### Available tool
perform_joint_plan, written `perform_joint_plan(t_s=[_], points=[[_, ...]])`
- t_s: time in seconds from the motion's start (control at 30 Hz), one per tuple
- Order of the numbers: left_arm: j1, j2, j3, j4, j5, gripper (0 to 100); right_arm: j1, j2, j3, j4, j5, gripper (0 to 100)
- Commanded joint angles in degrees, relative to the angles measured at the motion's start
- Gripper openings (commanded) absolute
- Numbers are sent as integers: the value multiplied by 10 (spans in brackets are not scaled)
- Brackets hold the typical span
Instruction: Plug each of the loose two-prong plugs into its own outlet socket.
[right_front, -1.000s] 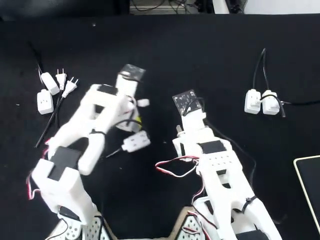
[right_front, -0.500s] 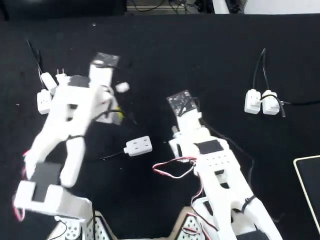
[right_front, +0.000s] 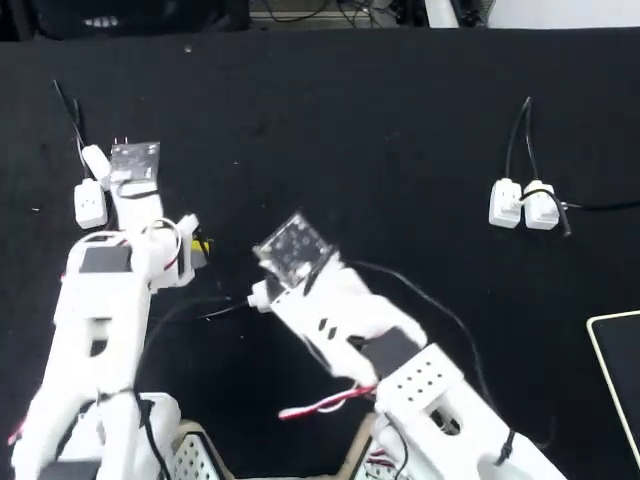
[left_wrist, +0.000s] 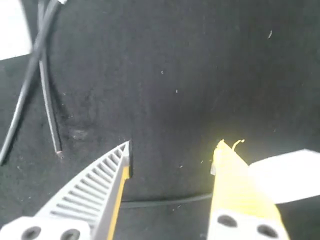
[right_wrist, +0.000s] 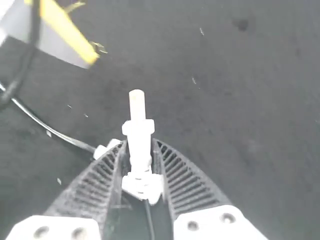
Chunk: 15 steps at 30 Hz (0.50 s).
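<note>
High view: on the black table (right_front: 330, 110), three white pieces bunch at the upper left beside the left arm (right_front: 95, 300). They are a socket block (right_front: 90, 205), another on its side and bare prongs (right_front: 119, 143) just past it. Far right, two more socket (right_front: 505, 203) blocks press together side by side, with black cord looped around them. The right arm (right_front: 370, 335) slants across the middle, and a thin cable (right_front: 215, 312) trails left from a white tip under its end

Left wrist view: the left gripper (left_wrist: 172, 150) is spread wide (one finger ribbed grey, the other yellow) over bare table, with dark cords (left_wrist: 42, 75) lying well off to one side

Right wrist view: the right gripper (right_wrist: 139, 145) is clamped on a slim white plug (right_wrist: 137, 127), seen edge-on, its pale tip pointing away over the table
</note>
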Motion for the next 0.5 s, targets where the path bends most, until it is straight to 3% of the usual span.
perform_joint_plan(t_s=[0.0,0.17,0.47], points=[[7,-113,34,-11,44,266,-36,-18,50,-120,4,11],[44,-217,96,-35,45,266,-47,-18,103,-193,3,11],[102,-314,146,-46,44,266,-85,-18,112,-200,3,11]])
